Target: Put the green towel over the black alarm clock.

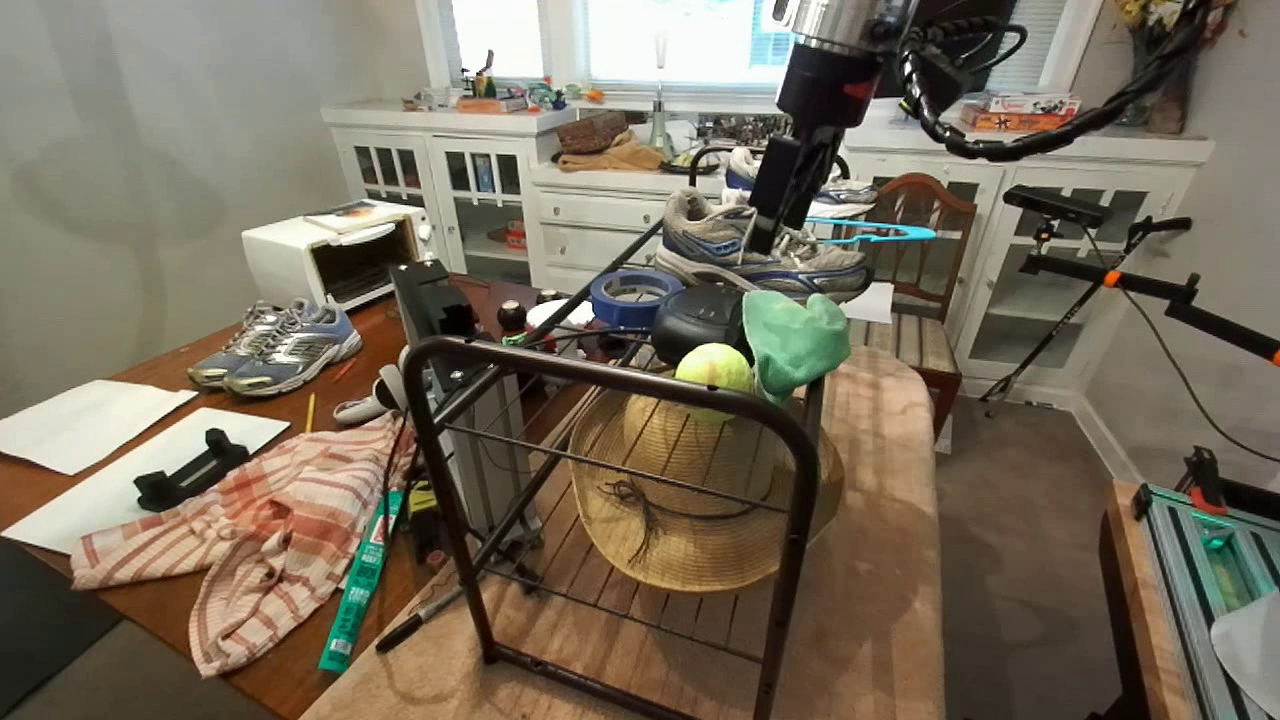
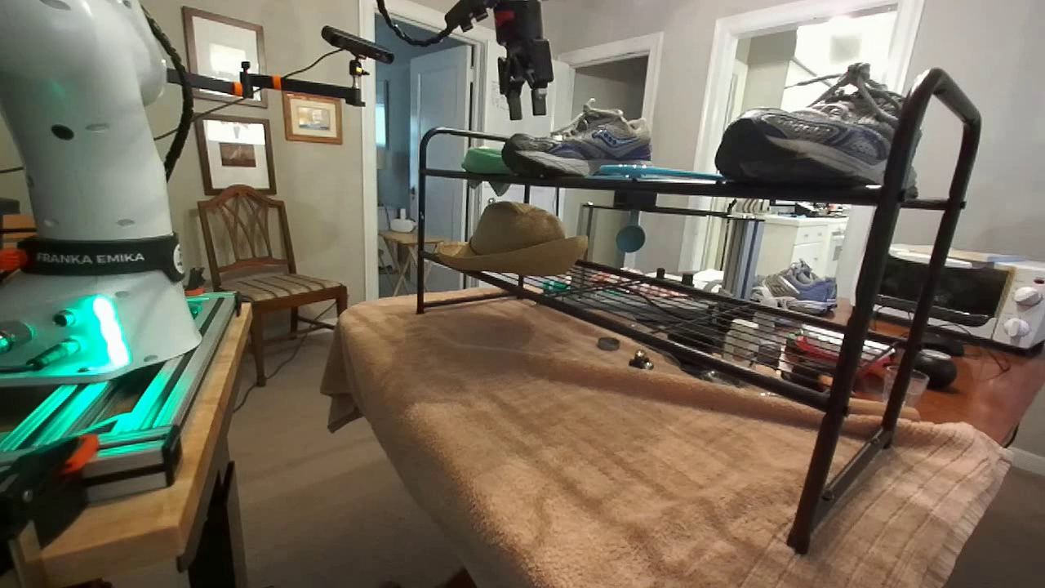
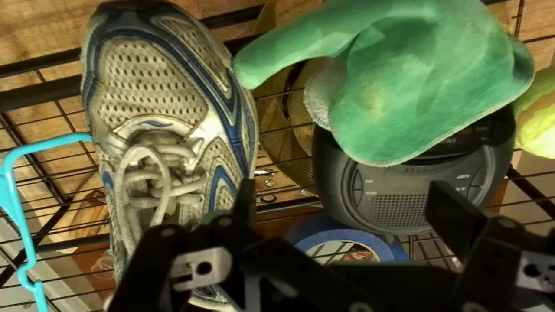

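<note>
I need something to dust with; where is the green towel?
In the wrist view, the green towel is at upper right, overlapping the upper part of the black alarm clock, between the shoe and the tennis ball.

1. Dark metal shoe rack (image 2: pixel 841 384) stands on a tan terry cloth (image 2: pixel 612 425).
2. Running shoes (image 2: pixel 588 149) are up top, with a bright blue hanger (image 3: pixel 52 143) right beside one.
3. Straw hat (image 2: pixel 522 231)'s just chilling one level down.
4. There's a tennis ball (image 1: pixel 714 368), plus some blue painter's tape (image 1: pixel 622 316).
5. Red-striped dishcloth (image 1: pixel 280 515) lies partly over a white sheet (image 1: pixel 100 485).
6. White toaster oven (image 1: pixel 282 255) has more sneakers (image 1: pixel 290 358) near it.
</note>
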Robot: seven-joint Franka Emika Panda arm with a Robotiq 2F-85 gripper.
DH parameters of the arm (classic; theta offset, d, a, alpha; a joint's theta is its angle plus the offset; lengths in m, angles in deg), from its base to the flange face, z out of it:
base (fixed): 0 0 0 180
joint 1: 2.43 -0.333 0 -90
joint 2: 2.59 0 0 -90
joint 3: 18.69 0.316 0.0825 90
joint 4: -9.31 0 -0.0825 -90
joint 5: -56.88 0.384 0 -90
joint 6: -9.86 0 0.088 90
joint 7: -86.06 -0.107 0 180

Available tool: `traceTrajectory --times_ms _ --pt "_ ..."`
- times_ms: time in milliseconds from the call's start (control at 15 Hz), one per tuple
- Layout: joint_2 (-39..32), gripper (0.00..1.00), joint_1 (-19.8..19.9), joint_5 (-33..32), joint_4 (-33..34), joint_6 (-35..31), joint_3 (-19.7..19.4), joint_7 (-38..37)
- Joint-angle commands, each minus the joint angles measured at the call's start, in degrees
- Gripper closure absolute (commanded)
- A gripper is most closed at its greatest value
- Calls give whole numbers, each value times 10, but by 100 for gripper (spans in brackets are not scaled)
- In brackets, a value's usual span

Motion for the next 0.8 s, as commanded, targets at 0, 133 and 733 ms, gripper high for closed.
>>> traceTrajectory --times_ms 0,133,733 --pt "-11 0 -16 23 19 26 -13 33" --pt "-6 0 -19 34 24 48 -13 36" --pt "-17 12 -23 57 14 57 -19 73"
